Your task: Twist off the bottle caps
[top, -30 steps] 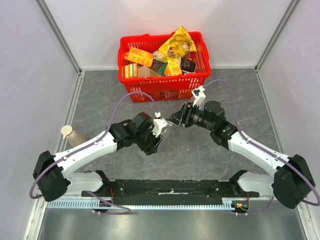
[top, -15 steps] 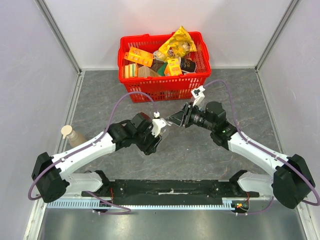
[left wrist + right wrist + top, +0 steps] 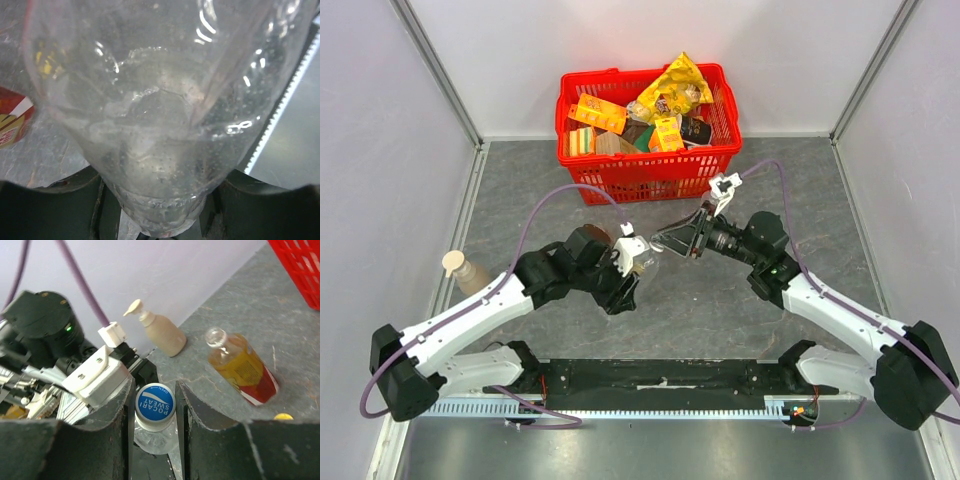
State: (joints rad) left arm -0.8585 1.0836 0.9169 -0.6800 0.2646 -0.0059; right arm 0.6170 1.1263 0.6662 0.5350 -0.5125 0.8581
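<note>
Right wrist view tells most of it: the blue cap (image 3: pixel 155 402) sits dead between the 2 fingers of the right gripper (image 3: pixel 665 240), face-on to the camera. The fingers look pinched onto its rim, 1 on each side, with basically no gap (the far side looks like contact, the near side is harder to call).

The cap is on a clear bottle (image 3: pixel 160 125) that the left gripper (image 3: pixel 625 270) has clamped tight around the body, up off the table (image 3: pixel 720 300) in the middle of the workspace. In the left wrist view the bottle fills the whole picture, wedged between the dark fingers at the bottom.

The bit that matters: the bottle's long axis runs from the left gripper straight toward the right one, neck pointing into the right fingers. So I reckon the twist has to go around that same line, with the right arm doing the cap and the left just holding the body so it doesn't spin along. If the 2 aren't lined up, I'd guess the fingers slip off the rim.

Off to the side there's an open bottle (image 3: pixel 240 365) with no cap on it, and a little yellow cap (image 3: pixel 283 416) just beside it on the table, half hidden behind the right gripper's finger. So that 1 looks done.
</note>
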